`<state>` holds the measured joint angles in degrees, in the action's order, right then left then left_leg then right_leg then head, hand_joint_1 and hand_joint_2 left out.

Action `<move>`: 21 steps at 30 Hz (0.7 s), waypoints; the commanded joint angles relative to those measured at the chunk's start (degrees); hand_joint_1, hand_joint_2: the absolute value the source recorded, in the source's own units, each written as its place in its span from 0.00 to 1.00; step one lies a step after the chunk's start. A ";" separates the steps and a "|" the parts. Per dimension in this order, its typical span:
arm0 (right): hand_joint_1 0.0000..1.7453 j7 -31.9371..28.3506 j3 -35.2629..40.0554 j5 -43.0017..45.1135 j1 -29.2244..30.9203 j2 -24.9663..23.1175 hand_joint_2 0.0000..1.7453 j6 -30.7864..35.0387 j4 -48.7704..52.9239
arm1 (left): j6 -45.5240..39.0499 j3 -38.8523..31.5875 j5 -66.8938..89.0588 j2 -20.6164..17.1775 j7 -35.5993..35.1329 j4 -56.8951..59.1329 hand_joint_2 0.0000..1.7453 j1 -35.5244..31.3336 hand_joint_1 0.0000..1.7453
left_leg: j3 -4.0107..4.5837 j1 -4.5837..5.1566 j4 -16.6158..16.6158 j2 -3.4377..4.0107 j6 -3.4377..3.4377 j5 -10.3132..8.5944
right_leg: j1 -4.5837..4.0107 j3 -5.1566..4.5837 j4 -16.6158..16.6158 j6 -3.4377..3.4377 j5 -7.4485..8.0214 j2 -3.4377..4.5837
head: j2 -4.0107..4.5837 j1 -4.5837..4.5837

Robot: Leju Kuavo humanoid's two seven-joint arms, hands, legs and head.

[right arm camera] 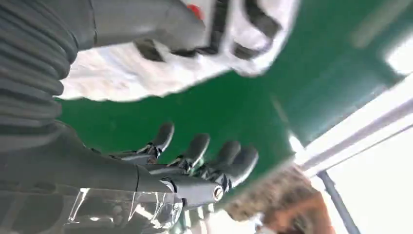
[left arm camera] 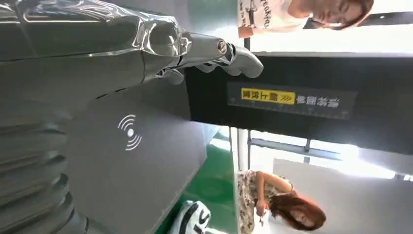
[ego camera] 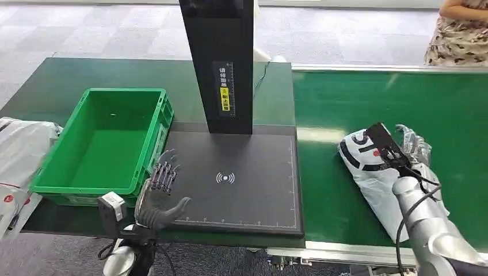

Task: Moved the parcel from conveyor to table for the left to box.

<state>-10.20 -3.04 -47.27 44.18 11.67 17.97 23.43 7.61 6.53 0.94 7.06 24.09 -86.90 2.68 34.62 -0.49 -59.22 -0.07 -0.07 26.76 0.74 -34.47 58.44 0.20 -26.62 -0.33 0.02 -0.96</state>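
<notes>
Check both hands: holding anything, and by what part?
Nothing is held. The left hand is open above the black scan pad. The right hand has fingers spread around the white parcel on the green conveyor, not closed.

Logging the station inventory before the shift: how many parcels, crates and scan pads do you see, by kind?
White parcels on the conveyor: 1, the white parcel under the right hand
Bagged parcels lying beside the crate: 1 pile; how many bags it holds is unclear
Green crates: 1, the green crate, empty
Black scan pads: 1, the scan pad beside the left hand
Total: 4
</notes>
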 commanded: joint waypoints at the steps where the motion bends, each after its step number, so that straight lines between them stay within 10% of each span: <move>1: 0.00 -0.53 0.01 -0.23 0.39 -3.71 1.00 -2.00 1.33 | 1.36 -2.38 0.70 0.40 0.50 1.78 1.00 -1.23 0.00 | -0.15 -0.02 0.09 0.15 0.02 0.02 | -0.03 0.11 -0.10 0.02 0.03 0.16 | 0.00 -0.02; 10: 0.00 24.25 5.81 -10.72 2.53 -2.93 1.00 -14.93 -5.45 | 2.30 -2.57 1.68 0.56 -0.05 2.99 1.00 -1.73 0.00 | -0.13 0.01 0.09 0.13 0.01 0.02 | 0.01 0.10 -0.09 0.02 0.02 0.12 | 0.00 0.00; 21: 0.00 27.82 7.83 -14.10 2.07 -1.33 1.00 -34.28 -8.42 | 2.32 -1.87 1.24 0.41 0.04 4.55 1.00 -2.31 0.00 | -0.18 0.01 0.13 -0.01 0.01 -0.02 | 0.00 0.17 -0.14 0.02 0.01 -0.01 | 0.00 -0.02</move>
<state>18.53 1.83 -61.50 44.10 9.55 -8.27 21.05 9.62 5.25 2.32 7.80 24.50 -86.97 2.52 34.63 -0.49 -59.22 -0.04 -0.07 26.77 0.74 -34.51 58.42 0.20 -26.62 -0.32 0.02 -0.98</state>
